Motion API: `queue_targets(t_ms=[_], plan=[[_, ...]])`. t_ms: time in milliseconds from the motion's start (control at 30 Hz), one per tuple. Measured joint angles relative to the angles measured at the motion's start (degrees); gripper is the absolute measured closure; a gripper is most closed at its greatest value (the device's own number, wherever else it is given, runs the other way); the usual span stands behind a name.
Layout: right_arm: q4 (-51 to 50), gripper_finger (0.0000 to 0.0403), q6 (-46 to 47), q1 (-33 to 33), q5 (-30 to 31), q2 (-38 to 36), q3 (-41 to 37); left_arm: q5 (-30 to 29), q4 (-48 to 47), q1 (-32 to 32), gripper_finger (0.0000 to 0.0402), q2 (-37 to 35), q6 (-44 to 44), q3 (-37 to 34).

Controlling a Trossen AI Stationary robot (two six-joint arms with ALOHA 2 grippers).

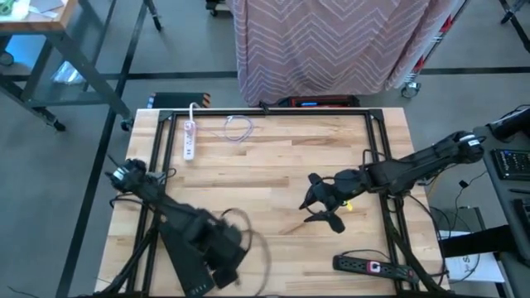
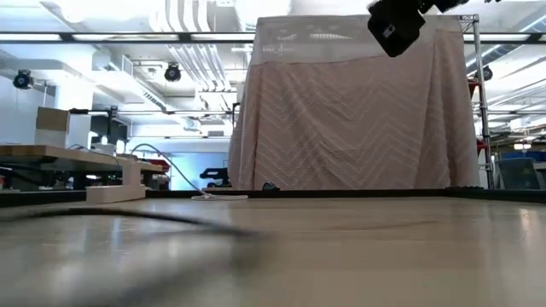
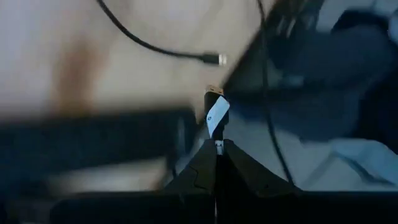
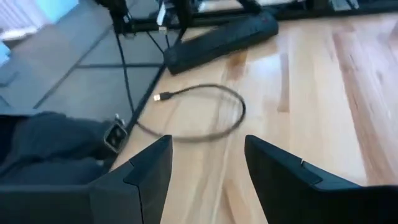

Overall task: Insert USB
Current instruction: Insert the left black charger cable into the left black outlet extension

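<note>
My left gripper (image 3: pixel 217 144) hangs over the table's near left part (image 1: pixel 225 269), shut on the black USB plug of a cable, with a white label and a metal end; the plug also shows in the right wrist view (image 4: pixel 115 134). The black cable (image 4: pixel 205 124) hangs looped in the air from the left gripper, its free plug end (image 4: pixel 163 98) swinging along. Beyond it a black power strip (image 4: pixel 217 37) lies by the near left edge. My right gripper (image 1: pixel 321 204) hovers open over the table's middle right (image 4: pixel 208 168), touching nothing. My left gripper pinches the USB plug by its rear end (image 3: pixel 217 134) between its two shut fingertips. The plug points out past the fingers, metal end (image 3: pixel 212 92) foremost, and hangs clear of the table.
A white power strip (image 1: pixel 189 139) and a thin pale cable (image 1: pixel 240 128) lie at the far left of the table. A second black power strip (image 1: pixel 373 266) lies near the front right corner. Bare wood lies between the arms.
</note>
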Motion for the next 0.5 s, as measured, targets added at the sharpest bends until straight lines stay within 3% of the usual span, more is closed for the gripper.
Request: queue_targets(t_ms=[133, 267, 500], plan=[[3.1, 0.0210, 1.1, 1.2, 1.0, 1.8, 0.0, 6.6, -1.6, -4.8, 0.0401, 0.8, -12.8, -0.1], [5.2, 0.0211, 2.5, 2.3, 1.1, 3.1, 0.0, 8.6, -1.4, -8.9, 0.0401, 2.4, -22.3, -0.1], [6.7, 0.0212, 4.9, 3.2, 1.7, 4.0, 0.0, 7.1, 2.2, -11.6, 0.0401, 7.4, -26.4, -0.1]])
